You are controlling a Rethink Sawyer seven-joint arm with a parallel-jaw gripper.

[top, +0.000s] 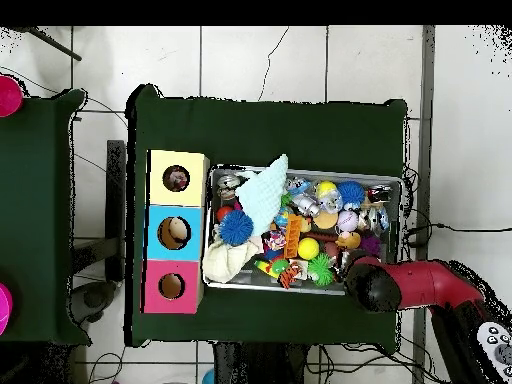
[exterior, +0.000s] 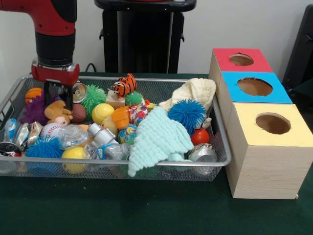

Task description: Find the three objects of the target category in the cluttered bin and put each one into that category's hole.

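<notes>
The wire mesh bin (exterior: pixel 146 80) lies on the green table, full of toys; it also shows in the overhead view (top: pixel 305 171). My gripper (exterior: pixel 56 92) hangs open and empty over the bin's far left corner, above a purple spiky toy (exterior: pixel 34 111) and a brown plush toy (exterior: pixel 57 111). In the overhead view the arm's wrist (top: pixel 372 285) hides it. A wad of wrinkly clear film (exterior: pixel 73 134) lies just in front of the gripper. Another wad with confetti print (exterior: pixel 138 113) sits mid-bin. A third crinkly piece (exterior: pixel 19 131) lies at the left wall. The yellow-topped box's hole (exterior: pixel 273 123) is to the right of the bin (top: pixel 176 179).
The blue-topped box (exterior: pixel 254 86) and the red-topped box (exterior: pixel 241 59) stand behind the yellow one. A mint knitted cloth (exterior: pixel 156 139), a cream cloth (exterior: pixel 193 93), a blue spiky ball (exterior: pixel 188 113), silver cans (exterior: pixel 203 154), a tiger toy (exterior: pixel 124 87) and a yellow ball (exterior: pixel 102 113) crowd the bin.
</notes>
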